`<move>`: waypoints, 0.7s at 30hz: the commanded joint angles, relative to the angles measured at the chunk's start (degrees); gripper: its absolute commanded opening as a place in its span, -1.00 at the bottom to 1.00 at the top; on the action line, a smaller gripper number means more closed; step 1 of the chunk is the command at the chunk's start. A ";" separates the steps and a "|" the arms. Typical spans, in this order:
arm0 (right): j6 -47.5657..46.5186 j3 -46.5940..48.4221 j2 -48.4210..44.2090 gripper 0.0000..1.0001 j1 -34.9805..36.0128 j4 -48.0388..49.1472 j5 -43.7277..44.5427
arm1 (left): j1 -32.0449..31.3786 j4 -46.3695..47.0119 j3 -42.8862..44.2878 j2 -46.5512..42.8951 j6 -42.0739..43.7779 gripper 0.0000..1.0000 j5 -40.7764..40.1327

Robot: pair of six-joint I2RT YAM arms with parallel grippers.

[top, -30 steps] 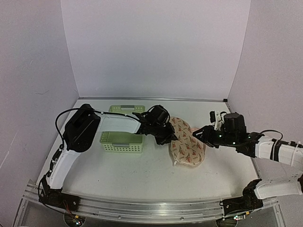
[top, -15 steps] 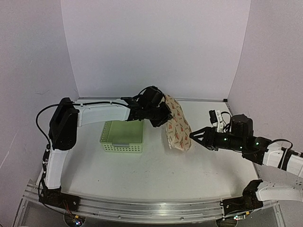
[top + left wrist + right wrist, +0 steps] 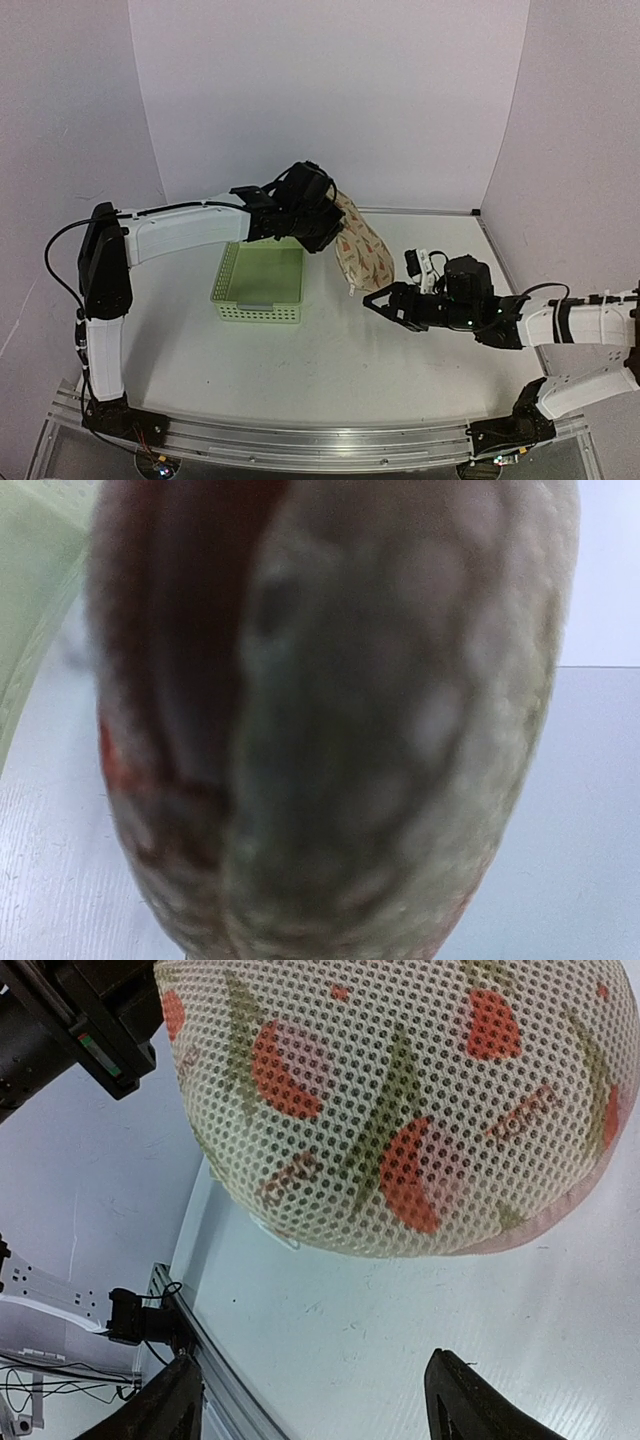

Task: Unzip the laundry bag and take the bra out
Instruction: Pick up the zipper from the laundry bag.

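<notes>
The laundry bag (image 3: 360, 252), cream mesh with orange and green motifs, hangs in the air above the table. My left gripper (image 3: 326, 230) is shut on its upper end. In the left wrist view the laundry bag (image 3: 400, 730) fills the picture as a blur and hides the fingers. A dark red patch (image 3: 170, 660) shows on its left side, and I cannot tell whether that is the bra. My right gripper (image 3: 374, 303) is open just below the bag's lower end. In the right wrist view the bag (image 3: 400, 1110) hangs above the spread fingertips (image 3: 165, 1410), with nothing between them.
A light green lattice basket (image 3: 256, 298) stands on the table left of the bag, under the left forearm. White walls close the back and both sides. A metal rail (image 3: 300, 440) runs along the near edge.
The left arm has lifted the bag off the table, up and toward the back left. The right gripper has opened and moved left, to just under the hanging bag.
</notes>
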 commanded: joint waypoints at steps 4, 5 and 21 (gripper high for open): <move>-0.34 4.33 6.99 0.57 3.57 15.68 6.79 | 0.08 1.07 -1.04 -5.47 -5.53 -1.00 -3.05; -0.15 4.63 8.12 0.57 3.80 16.98 7.52 | 0.10 0.94 -1.17 -5.57 -5.99 -1.00 -3.05; 2.90 8.27 19.71 0.24 7.02 28.87 14.43 | 0.10 -0.07 -1.76 -6.43 -9.46 -1.00 -2.98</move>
